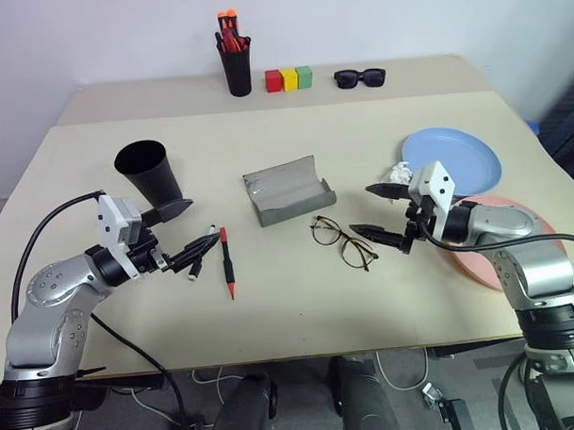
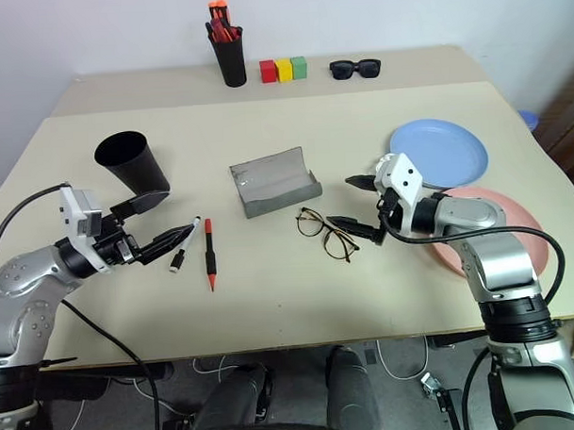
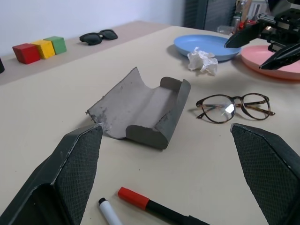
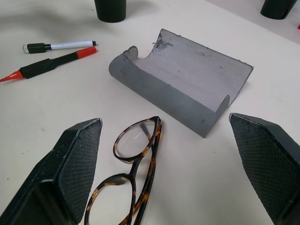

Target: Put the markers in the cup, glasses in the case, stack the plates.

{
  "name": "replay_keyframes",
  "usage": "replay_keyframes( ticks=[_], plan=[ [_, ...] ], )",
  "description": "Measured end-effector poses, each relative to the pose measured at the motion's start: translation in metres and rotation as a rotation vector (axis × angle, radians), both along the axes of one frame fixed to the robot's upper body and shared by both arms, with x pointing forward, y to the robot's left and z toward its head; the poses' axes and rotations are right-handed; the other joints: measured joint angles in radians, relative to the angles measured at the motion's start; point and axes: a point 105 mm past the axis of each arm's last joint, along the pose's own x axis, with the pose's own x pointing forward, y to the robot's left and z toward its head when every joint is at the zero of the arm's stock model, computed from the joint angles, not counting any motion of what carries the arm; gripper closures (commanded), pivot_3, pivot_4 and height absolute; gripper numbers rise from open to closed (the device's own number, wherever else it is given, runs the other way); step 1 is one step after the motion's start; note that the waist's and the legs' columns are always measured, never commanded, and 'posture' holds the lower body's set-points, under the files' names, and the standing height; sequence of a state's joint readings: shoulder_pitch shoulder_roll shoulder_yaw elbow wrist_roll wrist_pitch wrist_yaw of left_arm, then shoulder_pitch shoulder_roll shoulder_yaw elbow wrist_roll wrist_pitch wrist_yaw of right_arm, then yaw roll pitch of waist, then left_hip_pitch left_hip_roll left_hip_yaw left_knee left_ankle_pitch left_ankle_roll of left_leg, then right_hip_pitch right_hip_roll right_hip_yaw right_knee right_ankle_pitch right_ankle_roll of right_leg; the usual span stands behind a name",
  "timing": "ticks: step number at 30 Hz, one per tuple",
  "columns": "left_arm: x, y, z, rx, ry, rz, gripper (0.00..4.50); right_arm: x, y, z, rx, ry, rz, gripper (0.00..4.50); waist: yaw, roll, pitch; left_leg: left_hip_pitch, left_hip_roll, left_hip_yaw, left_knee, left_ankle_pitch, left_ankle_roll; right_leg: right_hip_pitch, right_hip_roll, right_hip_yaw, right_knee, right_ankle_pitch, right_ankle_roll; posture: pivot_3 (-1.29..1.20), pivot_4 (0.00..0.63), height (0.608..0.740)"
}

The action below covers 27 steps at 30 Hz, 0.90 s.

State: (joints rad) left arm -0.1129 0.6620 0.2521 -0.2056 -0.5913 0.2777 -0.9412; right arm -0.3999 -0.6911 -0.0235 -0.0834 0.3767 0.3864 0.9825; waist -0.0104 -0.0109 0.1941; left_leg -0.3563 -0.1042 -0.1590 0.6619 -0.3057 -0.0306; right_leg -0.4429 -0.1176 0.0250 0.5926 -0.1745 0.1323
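The black cup (image 1: 149, 173) stands upright at the left. Just in front of it my left gripper (image 1: 202, 223) is open and empty, its lower finger over the black-and-white marker (image 1: 200, 259). The red-ended marker (image 1: 226, 261) lies beside that one. The grey case (image 1: 288, 189) lies open at mid-table, and the tortoiseshell glasses (image 1: 343, 239) lie unfolded in front of it. My right gripper (image 1: 360, 209) is open just right of the glasses, holding nothing. The blue plate (image 1: 460, 162) and the pink plate (image 1: 524, 249) sit side by side at the right, the pink one partly under my right arm.
A crumpled white paper (image 1: 399, 173) rests at the blue plate's near edge. At the back stand a black pen holder with orange-red pens (image 1: 234, 61), three coloured blocks (image 1: 289, 79) and black sunglasses (image 1: 360, 77). The table's front edge runs close to both arms.
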Motion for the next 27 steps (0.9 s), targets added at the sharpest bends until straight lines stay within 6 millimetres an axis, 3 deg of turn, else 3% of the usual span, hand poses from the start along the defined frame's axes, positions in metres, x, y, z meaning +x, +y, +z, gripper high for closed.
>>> replay_keyframes(
  ticks=[8,15,22,27],
  plan=[
    [-0.001,0.004,-0.007,0.004,0.021,0.023,0.00,0.000,0.000,0.000,0.000,0.000,-0.002,0.05,-0.001,0.000,0.000,0.000,0.000,0.000,0.000,0.000,0.000,0.000,0.000,0.000,0.000,0.000,0.000,0.00,0.150,0.740],
    [0.006,0.024,-0.018,0.028,0.094,0.158,0.00,0.000,0.008,0.008,0.000,-0.022,0.014,0.05,-0.003,0.000,0.000,0.000,0.000,0.000,0.000,0.000,0.000,0.000,0.000,0.000,0.000,0.000,0.000,0.00,0.150,0.740],
    [0.001,0.048,-0.050,0.093,0.337,0.346,0.00,0.000,0.040,0.005,0.066,-0.017,0.091,0.05,0.002,-0.001,0.001,0.000,0.000,-0.001,0.000,0.000,0.000,0.000,0.000,0.000,0.000,0.000,0.000,0.00,0.150,0.740],
    [0.010,0.051,-0.042,0.095,0.431,0.465,0.00,-0.003,0.052,0.010,0.071,-0.036,0.129,0.05,0.002,-0.001,0.001,0.000,0.000,-0.003,0.000,0.000,0.000,0.000,0.000,-0.001,0.001,0.000,0.000,0.00,0.150,0.740]
  ],
)
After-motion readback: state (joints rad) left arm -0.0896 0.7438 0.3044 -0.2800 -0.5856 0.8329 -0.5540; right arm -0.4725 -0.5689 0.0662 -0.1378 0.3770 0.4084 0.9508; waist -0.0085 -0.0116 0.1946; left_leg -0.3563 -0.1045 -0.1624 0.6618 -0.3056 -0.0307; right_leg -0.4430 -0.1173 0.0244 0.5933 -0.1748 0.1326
